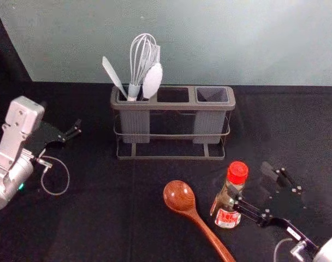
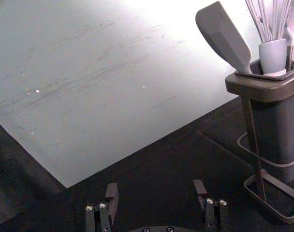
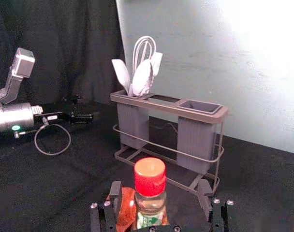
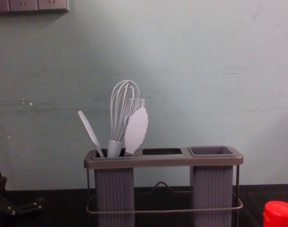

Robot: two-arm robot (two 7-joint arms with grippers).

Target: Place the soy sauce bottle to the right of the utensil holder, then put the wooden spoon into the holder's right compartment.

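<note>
Bottle (image 1: 227,217), clear, cylindrical, red-capped: black right claw (image 3: 160,184), open beside it, should centre before closing; black left claw (image 2: 155,184), open, idle at left.

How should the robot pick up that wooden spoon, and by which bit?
I'd take the wooden spoon by its handle, probably from above, one finger either side: it lies on the table, and the handle is slim while the bowl is broad and rounded.

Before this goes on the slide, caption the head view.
Right gripper, jaws open, at the soy sauce bottle; wooden spoon lying beside the bottle, utensil holder behind.
</note>
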